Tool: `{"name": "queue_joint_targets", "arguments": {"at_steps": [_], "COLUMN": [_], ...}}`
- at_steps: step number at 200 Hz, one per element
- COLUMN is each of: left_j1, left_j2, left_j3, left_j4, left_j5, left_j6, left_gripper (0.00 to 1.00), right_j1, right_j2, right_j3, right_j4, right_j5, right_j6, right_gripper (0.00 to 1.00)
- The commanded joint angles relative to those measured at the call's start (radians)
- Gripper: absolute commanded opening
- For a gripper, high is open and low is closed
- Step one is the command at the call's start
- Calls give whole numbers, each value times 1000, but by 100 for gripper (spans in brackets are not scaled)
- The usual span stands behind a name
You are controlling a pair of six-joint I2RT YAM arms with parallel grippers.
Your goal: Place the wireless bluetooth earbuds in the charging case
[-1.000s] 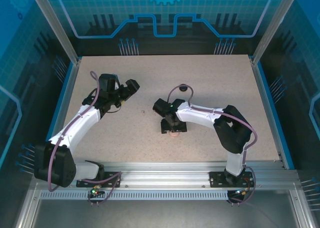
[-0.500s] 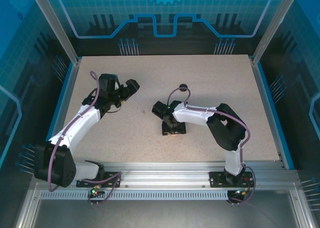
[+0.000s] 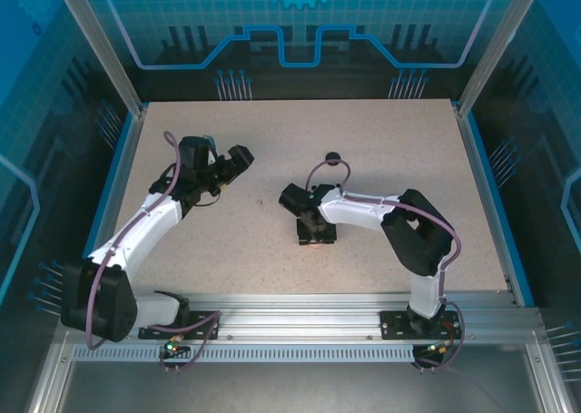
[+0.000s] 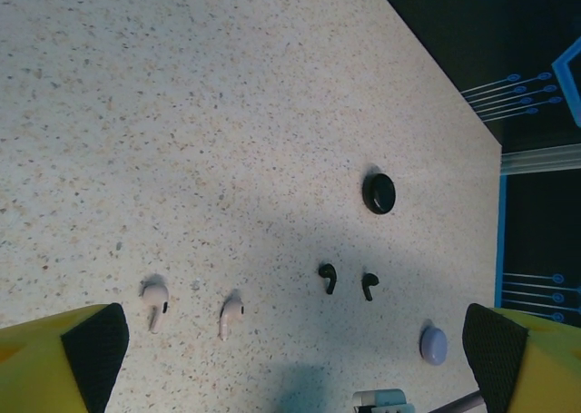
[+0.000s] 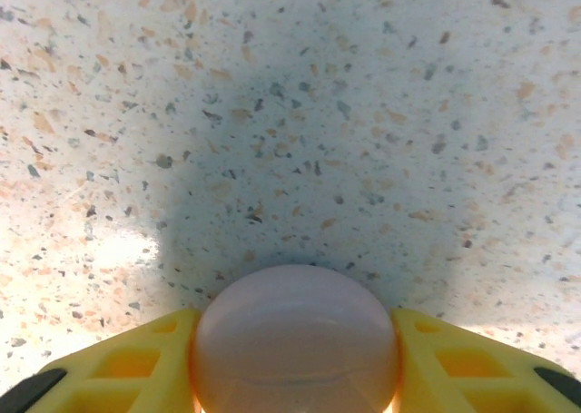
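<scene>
Right wrist view, right pincer (image 5: 295,363) pointing straight down, clasping pink case (image 5: 295,327), left pincer (image 4: 295,349) spread wide above earbuds (image 4: 328,278)

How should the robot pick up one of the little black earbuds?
Probably from straight above, pinching the black earbud across its fatter rounded head, not the thin stem. It lies flat on the table, with bare tabletop on both sides of it.

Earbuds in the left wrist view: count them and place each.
4. Two pale pink earbuds lie lower left; two black earbuds lie right of them, below the black round case. More may be hidden.
</scene>
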Motion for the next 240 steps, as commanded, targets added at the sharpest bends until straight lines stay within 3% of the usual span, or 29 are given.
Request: {"name": "queue_joint_targets", "arguments": {"at_steps": [1,37,78,108,144,176,240], "left_j1": [-5,-7,-11,-49,-138,-208,-253], "left_j2": [-55,-83,-98,-87,-77,-57,42], "left_j3": [-70,-157,-310,-339,-373,-382,-342], "left_j4": [105,185,546,641,769,833,902], "left_j5": [43,72,203,259,246,162,110], "left_j6": [-2,-27,-34,31,85,121,148], "left_gripper": [99,99,99,99,99,97,76], "right_j1": [-27,-115,-245,-296,-295,-264,-209], "right_j2": [-101,-221,-263,-232,-179,-159,-148], "right_j3": [9,67,182,266,314,312,318], "right_j4": [-13,0,58,119,193,239,250], "right_j5": [-18,-93,-216,-295,-336,-319,-296], "right_j6": [3,8,65,157,314,427,499], "right_gripper": [40,40,39,39,39,39,39]}}
